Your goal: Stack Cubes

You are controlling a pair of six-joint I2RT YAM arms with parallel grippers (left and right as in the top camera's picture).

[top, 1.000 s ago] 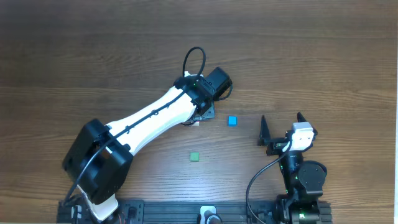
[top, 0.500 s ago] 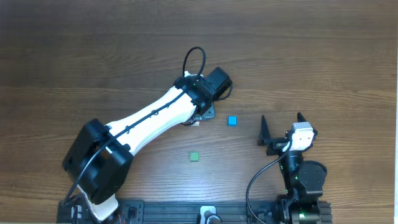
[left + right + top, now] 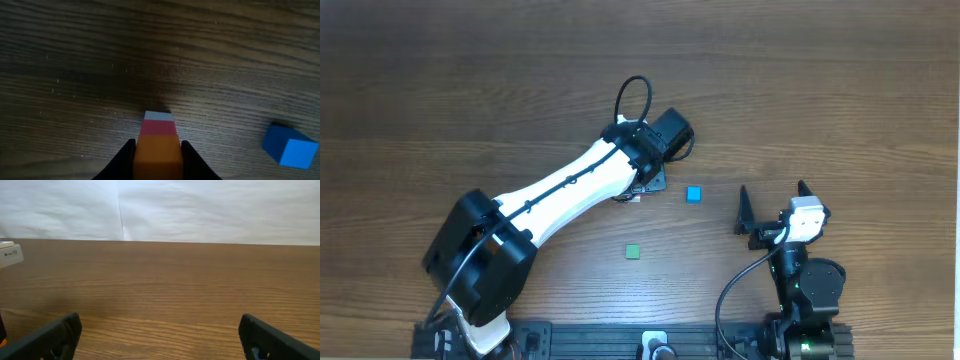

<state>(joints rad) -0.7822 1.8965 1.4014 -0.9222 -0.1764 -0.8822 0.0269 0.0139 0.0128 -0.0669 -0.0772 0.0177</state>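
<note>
**A:** Quick check: what's my left hand (image 3: 157, 145) doing?

**B:** It's clenched on the orange cube (image 3: 156, 159), one finger flat on each side face. I'd say that grip keeps the cube square to whatever is under it.

**A:** And what's under it?

**B:** The red cube (image 3: 159, 128), with the white cube (image 3: 159, 116) below that on the surface (image 3: 75, 60). From the wrist camera the edges line up. I can't tell if orange is fully seated on red or a hair above it.

**A:** So I'm at the placing step, third level. I'd want it settled before letting go. If it's off-centre, the top one could tip or drag red along.

**B:** Agreed, that's the risk.

**A:** What's left to stack?

**B:** The blue cube (image 3: 693, 194) lies just beside the stack toward the right arm, not touching it. The green cube (image 3: 633, 252) sits apart, nearer the arm bases. Both are loose on the surface.

**A:** Right hand (image 3: 771, 190)?

**B:** Released, fingers spread wide and holding nothing. It's parked near its own base, well off from the stack, I guess so it can't bump anything.

**A:** Fine, logging it.
</note>
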